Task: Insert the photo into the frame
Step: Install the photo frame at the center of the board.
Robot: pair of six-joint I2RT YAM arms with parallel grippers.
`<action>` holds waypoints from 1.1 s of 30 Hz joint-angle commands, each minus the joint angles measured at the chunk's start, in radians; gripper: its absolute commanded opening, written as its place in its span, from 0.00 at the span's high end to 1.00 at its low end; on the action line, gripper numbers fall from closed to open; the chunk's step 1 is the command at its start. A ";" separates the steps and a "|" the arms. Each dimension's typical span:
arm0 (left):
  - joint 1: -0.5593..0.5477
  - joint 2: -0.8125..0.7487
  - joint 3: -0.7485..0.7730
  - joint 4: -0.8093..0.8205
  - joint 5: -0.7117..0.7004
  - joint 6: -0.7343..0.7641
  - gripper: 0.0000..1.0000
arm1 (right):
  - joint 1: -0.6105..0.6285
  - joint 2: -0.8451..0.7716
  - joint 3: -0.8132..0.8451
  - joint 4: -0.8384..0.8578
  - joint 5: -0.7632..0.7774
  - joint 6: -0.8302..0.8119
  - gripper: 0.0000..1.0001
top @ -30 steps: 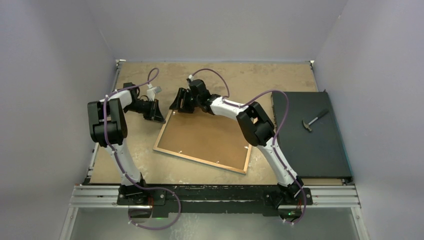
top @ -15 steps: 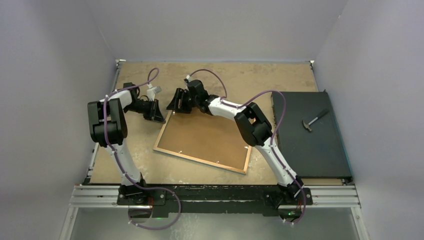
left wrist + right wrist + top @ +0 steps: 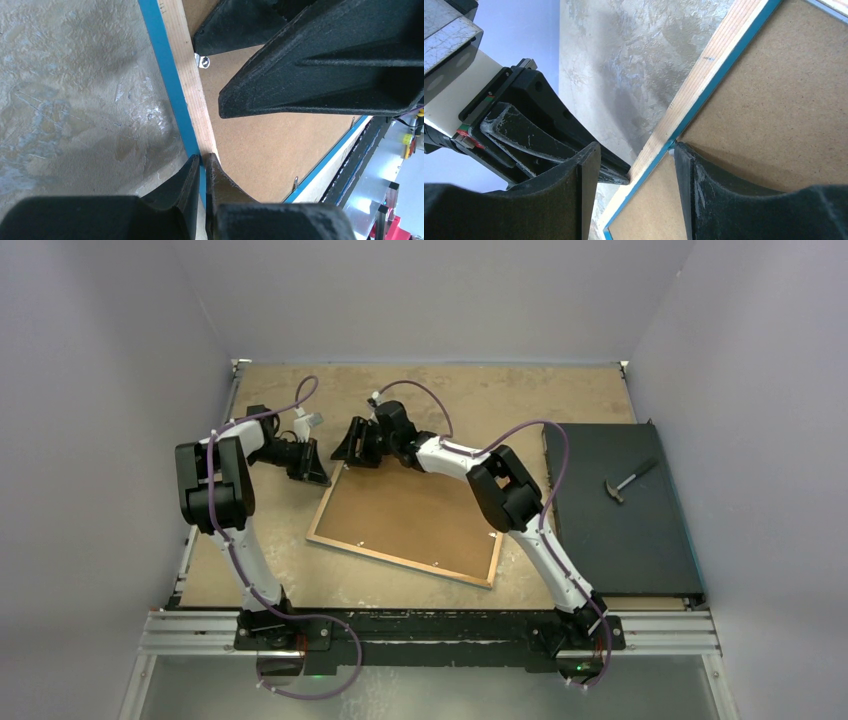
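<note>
The frame [image 3: 400,562] lies face down on the table, its wood-coloured back rim up and the brown backing board [image 3: 410,515] inside it. The photo is hidden. My left gripper [image 3: 322,478] is shut on the frame's rim at the far left corner; in the left wrist view the closed fingertips rest against the blue and wood edge [image 3: 182,75]. My right gripper [image 3: 345,452] is open at the same corner. In the right wrist view it [image 3: 636,150] straddles the rim [image 3: 704,80], one finger on the backing board [image 3: 764,90], the other outside.
A black mat [image 3: 620,530] lies at the right with a small hammer [image 3: 628,480] on it. Grey walls close in on the left, back and right. A metal retaining tab [image 3: 203,61] sits at the rim by the right gripper's fingertip.
My right arm has shifted slightly to the left at the frame's far corner. The left arm and the frame have not visibly moved.
</note>
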State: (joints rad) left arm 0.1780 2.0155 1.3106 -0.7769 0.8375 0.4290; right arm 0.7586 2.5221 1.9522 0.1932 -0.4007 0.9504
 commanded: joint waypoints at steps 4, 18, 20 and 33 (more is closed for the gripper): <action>-0.024 0.000 -0.019 0.028 -0.057 0.026 0.96 | 0.031 0.030 -0.010 -0.033 -0.099 0.024 0.41; -0.016 -0.039 0.007 -0.009 -0.058 0.045 0.95 | 0.008 -0.024 0.147 -0.225 -0.063 -0.161 0.27; -0.005 -0.044 0.036 -0.038 -0.050 0.052 0.94 | -0.001 -0.099 0.120 -0.272 0.014 -0.255 0.21; 0.057 -0.198 0.167 -0.217 -0.040 0.113 0.72 | 0.213 -0.786 -0.713 -0.239 0.428 -0.726 0.24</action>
State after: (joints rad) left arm 0.2268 1.9095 1.4433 -0.9298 0.7784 0.4961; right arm 0.8394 1.8091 1.3769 0.0010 -0.1207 0.3801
